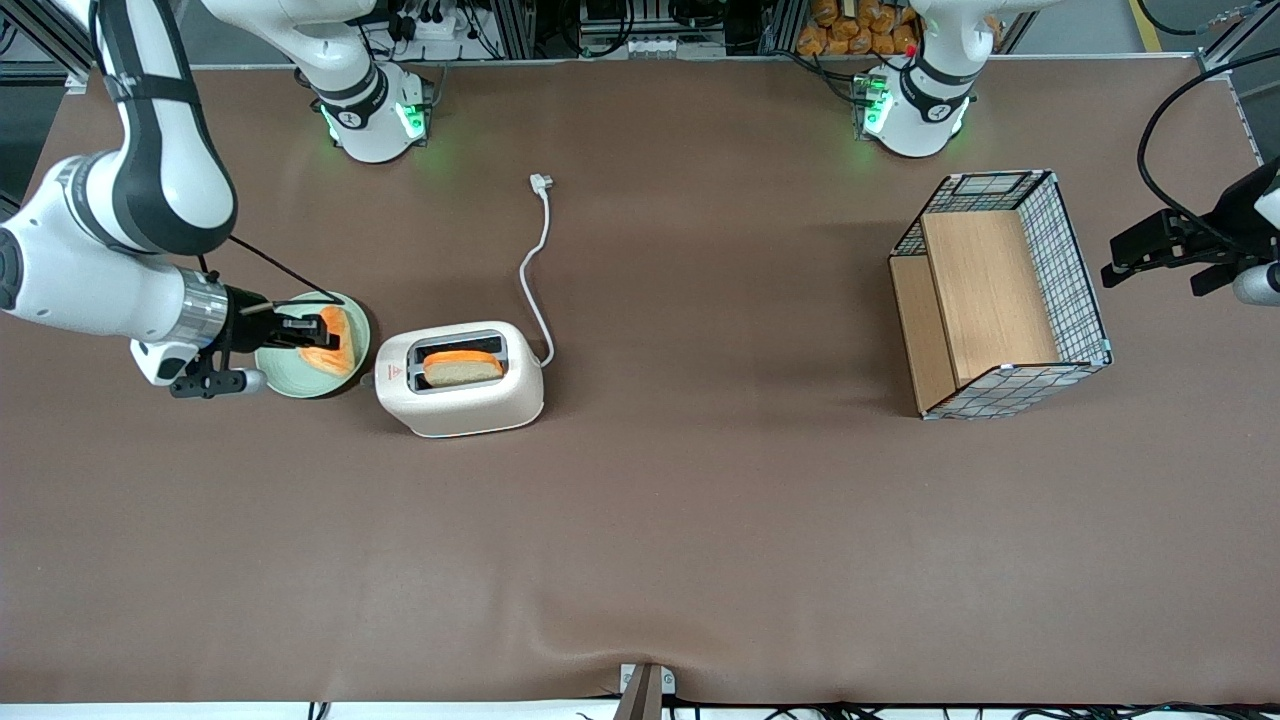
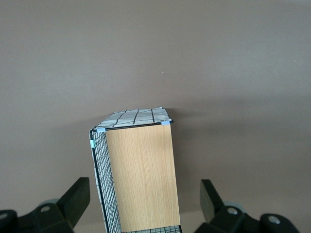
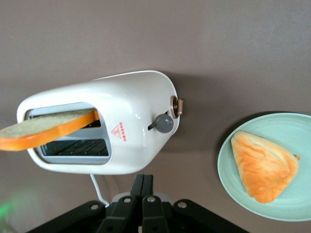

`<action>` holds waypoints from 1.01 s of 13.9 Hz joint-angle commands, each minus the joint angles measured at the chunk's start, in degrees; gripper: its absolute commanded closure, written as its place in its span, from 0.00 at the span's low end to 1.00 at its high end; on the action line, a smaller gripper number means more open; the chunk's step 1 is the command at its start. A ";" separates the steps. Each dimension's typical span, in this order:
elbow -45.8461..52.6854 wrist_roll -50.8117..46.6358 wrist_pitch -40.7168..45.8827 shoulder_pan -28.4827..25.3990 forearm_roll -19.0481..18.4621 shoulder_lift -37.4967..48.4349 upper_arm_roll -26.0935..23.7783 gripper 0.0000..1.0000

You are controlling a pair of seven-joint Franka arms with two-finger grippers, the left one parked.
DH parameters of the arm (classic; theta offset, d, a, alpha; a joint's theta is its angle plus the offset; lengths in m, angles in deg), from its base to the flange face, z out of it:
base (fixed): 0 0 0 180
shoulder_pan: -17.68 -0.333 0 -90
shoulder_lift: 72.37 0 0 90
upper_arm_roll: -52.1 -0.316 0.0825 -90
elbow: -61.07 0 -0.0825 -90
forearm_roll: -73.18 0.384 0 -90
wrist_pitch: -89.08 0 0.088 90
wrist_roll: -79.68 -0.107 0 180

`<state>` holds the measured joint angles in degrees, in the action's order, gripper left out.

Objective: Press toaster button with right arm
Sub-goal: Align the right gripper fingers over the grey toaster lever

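Glossy white, the right arm (image 1: 120, 240) reaches out well above the table, its gripper (image 1: 325, 328) above the pale green plate (image 1: 283, 375) with fingers (image 3: 143, 194) pressed together, holding nothing. That plate carries an orange pastry (image 3: 262, 167). Just beside it stands the toaster (image 1: 460, 378), bread slice (image 1: 462, 366) in one slot, its grey button (image 3: 165, 123) on the end facing the plate

Even bright overhead light; soft shadows; sharp focus; green glow at arm bases.

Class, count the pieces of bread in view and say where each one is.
2. One slice stands in the toaster; one piece lies on the green plate, under the shut gripper.
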<state>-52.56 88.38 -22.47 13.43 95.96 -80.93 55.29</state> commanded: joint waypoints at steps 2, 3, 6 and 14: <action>-0.63 2.81 -1.75 1.09 4.19 -1.63 -0.28 1.00; -0.63 3.95 -1.75 1.79 5.25 -2.25 -0.28 1.00; -0.63 8.52 -1.83 3.55 9.38 -4.53 -0.28 1.00; -0.37 9.15 -4.91 3.56 11.67 -7.52 -0.37 1.00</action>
<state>-52.73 96.00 -25.58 16.88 105.75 -87.46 55.34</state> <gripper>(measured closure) 0.991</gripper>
